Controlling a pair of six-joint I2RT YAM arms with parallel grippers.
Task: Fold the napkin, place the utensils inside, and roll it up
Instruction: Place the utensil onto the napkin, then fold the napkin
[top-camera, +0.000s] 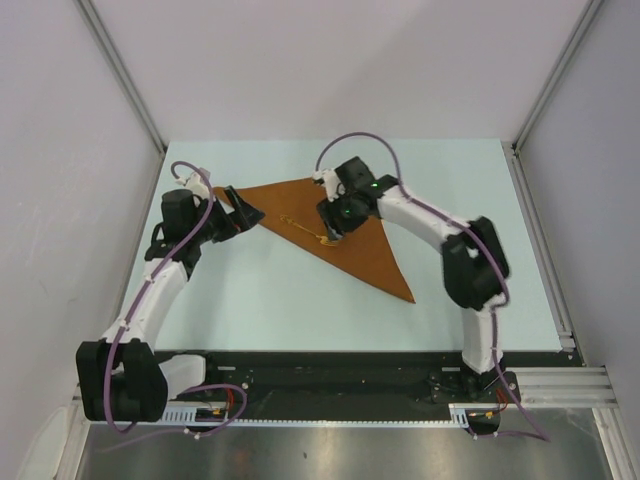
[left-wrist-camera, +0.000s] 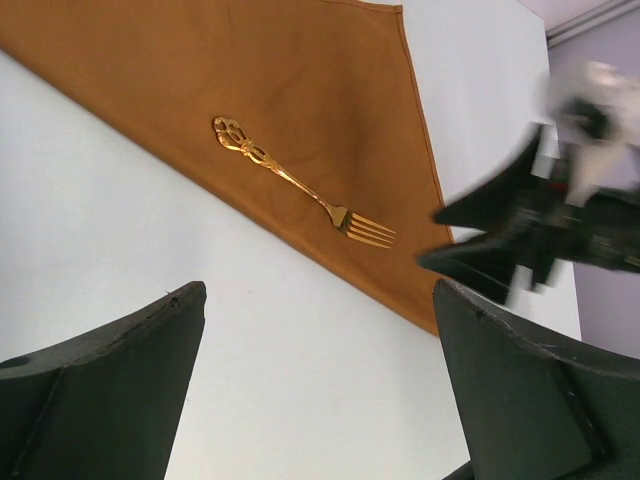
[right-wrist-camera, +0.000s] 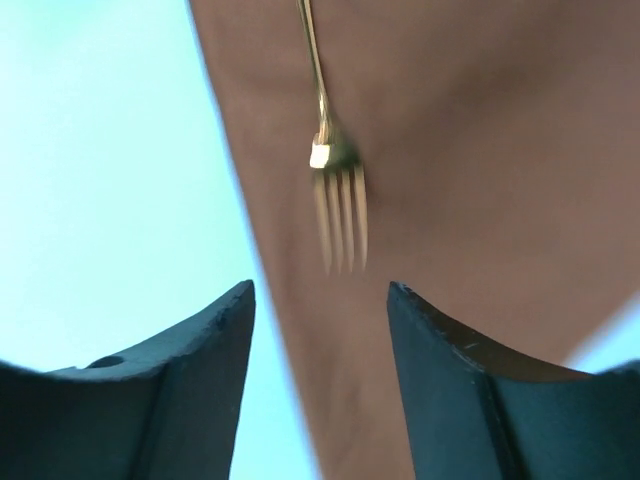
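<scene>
No text legible, perhaps from blur.

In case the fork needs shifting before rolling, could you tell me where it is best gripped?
Probably at the slim neck of the fork, between ornate end and tines, coming straight down with the jaws straddling it. It lies flat on the napkin near the long edge, so nothing can slip underneath.
</scene>
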